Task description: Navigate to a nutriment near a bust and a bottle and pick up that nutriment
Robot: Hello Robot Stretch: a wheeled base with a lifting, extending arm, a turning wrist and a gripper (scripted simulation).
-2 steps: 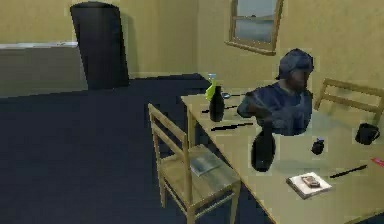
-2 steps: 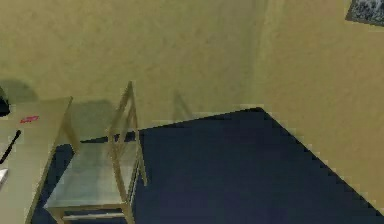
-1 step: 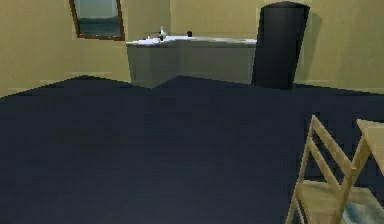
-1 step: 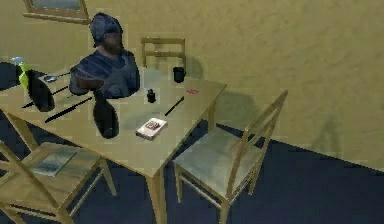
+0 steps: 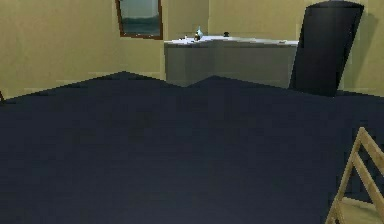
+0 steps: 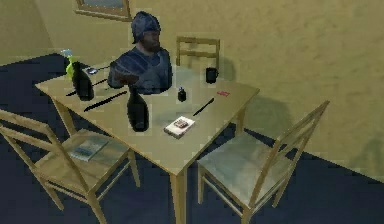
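Note:
In the arm side view a wooden table [image 6: 200,140] carries a dark blue bust [image 6: 143,60] near its far edge. A dark bottle [image 6: 138,108] stands just in front of the bust. A second dark bottle [image 6: 83,82] stands toward the table's left end, with a small yellow-green blob [image 6: 70,68] right behind it. A small flat box [image 6: 179,125] lies near the front edge. A dark cup [image 6: 211,74] and a tiny red item [image 6: 223,94] sit toward the right.
Wooden chairs stand around the table: one front left [image 6: 70,160] with a book on its seat, one front right [image 6: 255,165], one behind [image 6: 197,50]. In the forward view there is open dark floor, a pale counter [image 5: 230,58], a dark fridge [image 5: 326,48] and a chair [image 5: 362,185].

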